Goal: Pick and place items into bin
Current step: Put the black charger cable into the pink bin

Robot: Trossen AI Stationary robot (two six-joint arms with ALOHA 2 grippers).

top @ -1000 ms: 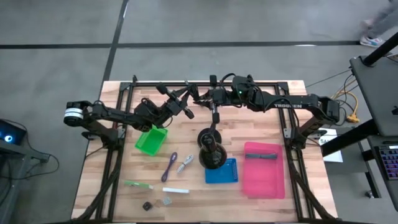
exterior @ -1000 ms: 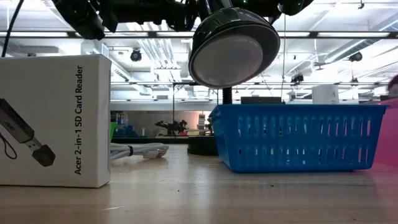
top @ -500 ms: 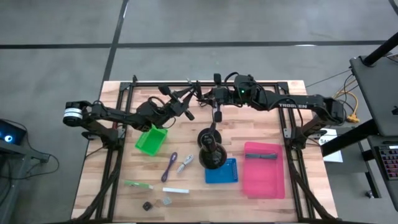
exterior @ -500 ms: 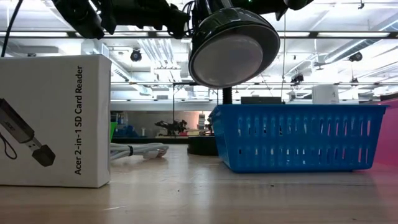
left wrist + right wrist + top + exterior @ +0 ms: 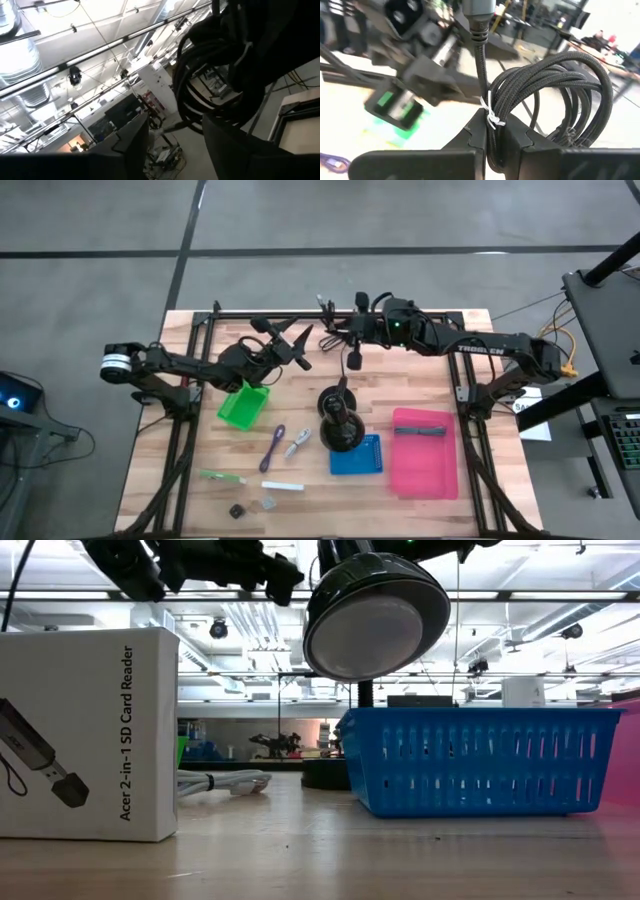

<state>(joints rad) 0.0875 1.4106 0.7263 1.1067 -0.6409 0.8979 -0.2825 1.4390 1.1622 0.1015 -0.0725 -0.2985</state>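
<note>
We judged the step in hand to be the handling of the black lamp's coiled cord. The right end effector pinched the coil between its fingers, with the bundle tie just above the fingertips and one plug end standing up from the bundle. In the high view this end effector hung above the far middle of the surface, with the cord running down from the coil to the black lamp.

The left end effector was close to the left of it, also lifted, over the far edge of the green bin. Its fingers looked spread, with nothing between them; its wrist camera showed the coil just ahead.

Three bins stood open: the green one to the left, the blue bin near the middle and the pink bin to the right.

Where the coil was meant to go we could not tell. The next move, in our judgement, called for lowering it at the chosen place, then releasing.

Other items lay untouched on the near left: the purple tool, the green stick, the white stick and two cubes.
</note>
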